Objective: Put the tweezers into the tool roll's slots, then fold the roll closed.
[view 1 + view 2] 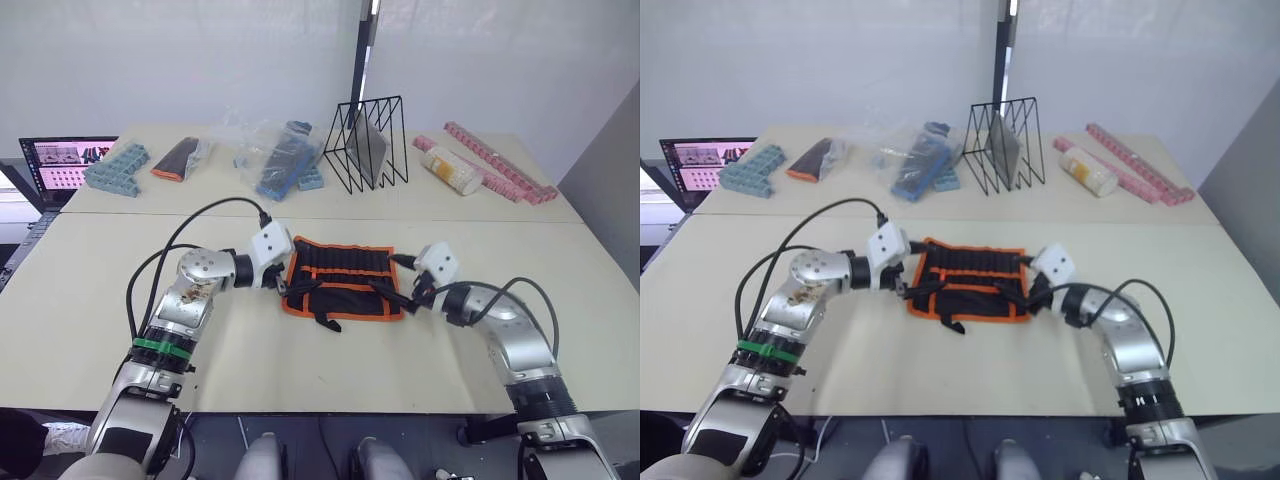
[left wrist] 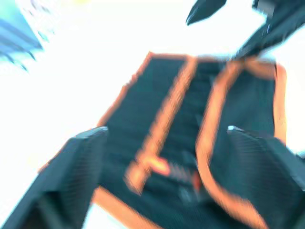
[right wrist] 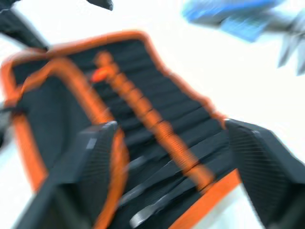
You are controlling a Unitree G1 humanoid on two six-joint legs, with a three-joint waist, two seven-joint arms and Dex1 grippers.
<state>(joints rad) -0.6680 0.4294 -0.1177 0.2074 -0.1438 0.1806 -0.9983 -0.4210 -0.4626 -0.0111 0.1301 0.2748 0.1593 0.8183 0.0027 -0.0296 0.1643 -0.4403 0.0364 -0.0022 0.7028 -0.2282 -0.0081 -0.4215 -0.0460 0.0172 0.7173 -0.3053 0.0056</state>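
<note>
Since the tool roll (image 1: 343, 279) lies partly folded mid-surface with a claw at each end, I judge we're in the folding step; I can't make out any loose tweezers. My left claw (image 2: 162, 143) and right claw (image 3: 167, 143) both gape wide over the fabric, gripping nothing. Next, I'd say, each must pinch an orange edge and draw it over.

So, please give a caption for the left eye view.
Both open grippers, left and right, flank the tool roll.
</note>
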